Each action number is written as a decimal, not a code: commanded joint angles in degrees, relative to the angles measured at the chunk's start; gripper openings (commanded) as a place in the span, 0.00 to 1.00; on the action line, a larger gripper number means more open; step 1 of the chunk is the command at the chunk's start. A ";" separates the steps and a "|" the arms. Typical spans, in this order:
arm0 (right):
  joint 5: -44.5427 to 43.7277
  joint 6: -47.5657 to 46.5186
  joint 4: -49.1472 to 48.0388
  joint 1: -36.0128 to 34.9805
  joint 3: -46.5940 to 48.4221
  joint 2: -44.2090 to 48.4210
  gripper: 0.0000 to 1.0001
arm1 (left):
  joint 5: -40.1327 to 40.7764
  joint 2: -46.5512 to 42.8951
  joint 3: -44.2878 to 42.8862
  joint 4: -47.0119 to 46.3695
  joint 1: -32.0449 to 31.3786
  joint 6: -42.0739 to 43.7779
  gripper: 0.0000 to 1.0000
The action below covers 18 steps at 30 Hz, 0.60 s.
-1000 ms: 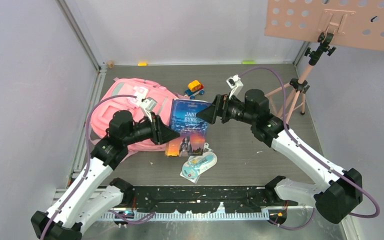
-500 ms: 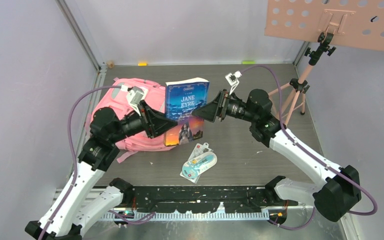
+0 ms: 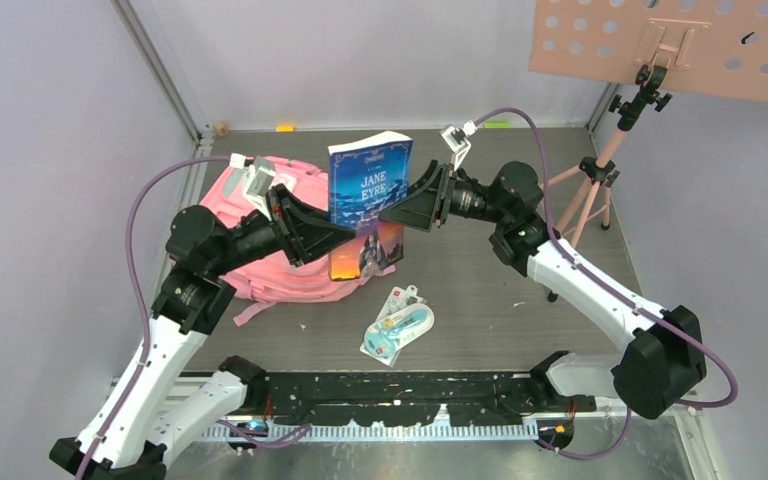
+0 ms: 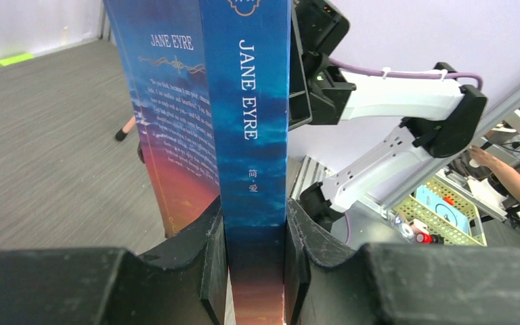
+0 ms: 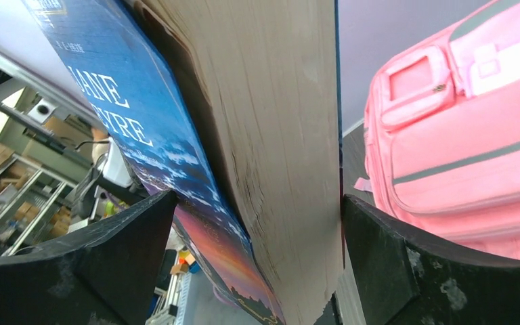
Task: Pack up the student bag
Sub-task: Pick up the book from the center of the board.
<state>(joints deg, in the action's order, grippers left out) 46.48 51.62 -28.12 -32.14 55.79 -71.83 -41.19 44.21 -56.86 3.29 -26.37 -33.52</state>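
The student bag (image 3: 250,268), a soft pink backpack, lies on the table's left side and shows again in the right wrist view (image 5: 460,135). A blue "Jane Eyre" book (image 3: 368,185) stands upright in the air beside it. My left gripper (image 3: 335,235) is shut on the lower spine of the book (image 4: 244,101), with both pads pressed against it (image 4: 254,217). My right gripper (image 3: 400,208) stands wide open astride the fanned page edge of the book (image 5: 271,122); its fingers (image 5: 257,203) flank the two covers.
A blue packaged item (image 3: 397,328) lies on the table in front of the book. A tripod (image 3: 600,180) carrying a pink perforated board (image 3: 670,40) stands at the back right. Grey walls close in the left and back sides.
The book has risen from being held lower down to standing upright in the air, carried by my left gripper. Both arms lifted, and the right gripper stayed at the page edge.
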 commanded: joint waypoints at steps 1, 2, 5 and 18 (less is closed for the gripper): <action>6.93 1.71 -5.39 -1.86 5.06 -2.23 0.98 | -5.77 -0.20 -5.64 -18.19 -0.52 -3.63 0.00; 7.88 1.86 -5.53 -2.09 5.87 -2.89 0.98 | -6.15 -0.01 -5.82 -18.38 -0.52 -3.80 0.00; 8.68 1.20 -4.75 -3.40 7.47 -3.98 0.98 | -6.81 0.54 -5.75 -19.24 -0.54 -4.60 0.00; 4.19 -6.83 5.98 -4.33 10.47 -9.28 0.98 | -9.20 2.82 -6.12 -26.48 -0.52 -9.88 0.00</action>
<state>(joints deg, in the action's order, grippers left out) 53.30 49.63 -27.81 -32.88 65.01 -77.34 -46.28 46.78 -58.19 -4.95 -24.71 -40.10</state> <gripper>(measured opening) 0.982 0.297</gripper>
